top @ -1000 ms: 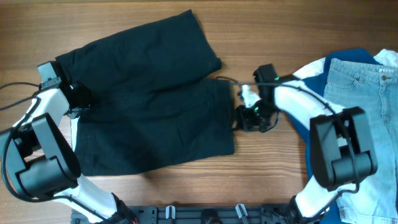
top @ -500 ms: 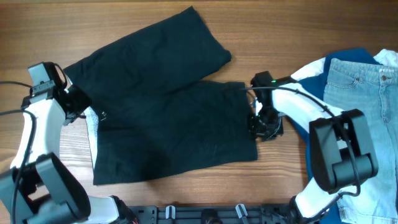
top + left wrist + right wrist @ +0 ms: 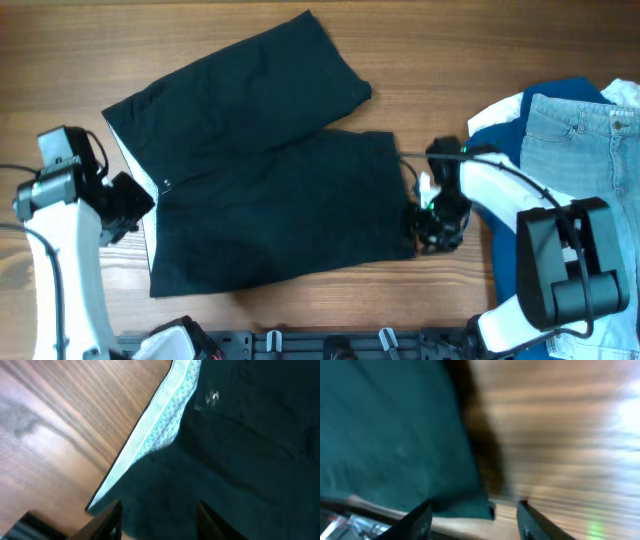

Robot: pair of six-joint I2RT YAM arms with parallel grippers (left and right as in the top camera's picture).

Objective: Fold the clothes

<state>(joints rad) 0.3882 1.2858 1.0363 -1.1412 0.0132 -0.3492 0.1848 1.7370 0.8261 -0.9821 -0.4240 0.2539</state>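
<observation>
The clothes, a pair of black shorts [image 3: 260, 170], lie flat on the wooden table with the waist to the left and both legs pointing right. White lining [image 3: 160, 435] shows along the waist edge. My left gripper [image 3: 130, 200] hovers at the waist's lower left corner. In the left wrist view the left gripper [image 3: 159, 522] stands open over black fabric, holding nothing. My right gripper [image 3: 428, 225] is at the hem corner of the near leg. In the right wrist view the right gripper [image 3: 472, 522] is open, with the shorts' corner [image 3: 465, 505] lying loose between the jaws.
Light blue jeans [image 3: 570, 150] lie on a royal-blue garment [image 3: 505, 135] at the right edge, behind the right arm. A black rail [image 3: 330, 345] runs along the table's front edge. Bare wood [image 3: 450, 40] shows beyond the shorts.
The shorts were dragged right and laid flatter. My left gripper opened, let go of the waist and drew up and toward the table's front edge. My right gripper slid down along the hem.
</observation>
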